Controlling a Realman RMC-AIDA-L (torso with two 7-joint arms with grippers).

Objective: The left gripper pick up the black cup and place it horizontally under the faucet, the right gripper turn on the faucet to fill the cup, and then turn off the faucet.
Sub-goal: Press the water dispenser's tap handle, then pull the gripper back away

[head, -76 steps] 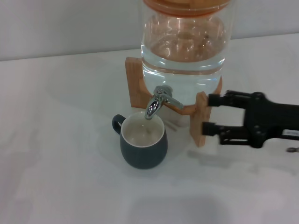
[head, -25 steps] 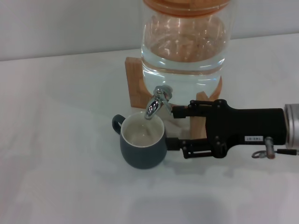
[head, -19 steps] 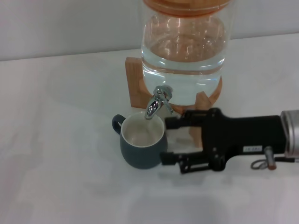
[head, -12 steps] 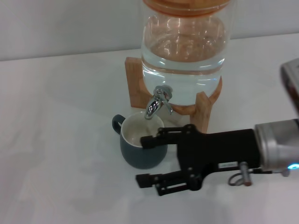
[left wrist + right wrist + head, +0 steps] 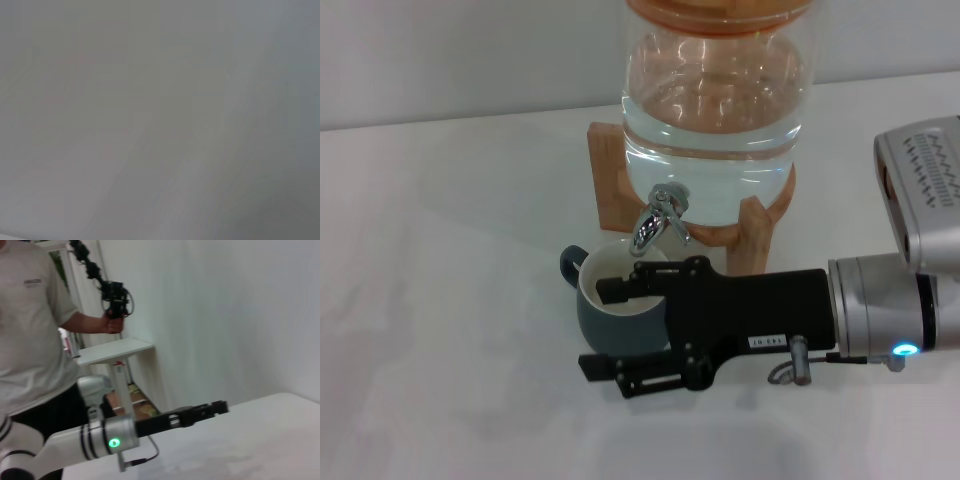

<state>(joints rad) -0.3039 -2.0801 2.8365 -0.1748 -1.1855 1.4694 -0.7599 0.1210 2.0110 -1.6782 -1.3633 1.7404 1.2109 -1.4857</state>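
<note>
The black cup (image 5: pixel 618 327) stands upright on the white table (image 5: pixel 440 300), its handle (image 5: pixel 570 263) to the left, right under the chrome faucet (image 5: pixel 655 222) of the glass jar (image 5: pixel 715 110). My right gripper (image 5: pixel 605 328) reaches in from the right and is open. One finger (image 5: pixel 625 288) lies over the cup's rim and the other (image 5: pixel 610 366) is in front of the cup. My left gripper (image 5: pixel 202 412) shows only in the right wrist view, low above the table, on its silver arm with the green light. It is out of the head view.
The jar holds water and rests on a wooden stand (image 5: pixel 605 175). A person (image 5: pixel 35 340) stands beyond the table's edge in the right wrist view, holding a black device. The left wrist view shows only plain grey.
My right gripper moved from the jar's right wooden leg to the faucet lever, then left and nearer, down around the cup. The lever now hangs closer to the spout.
</note>
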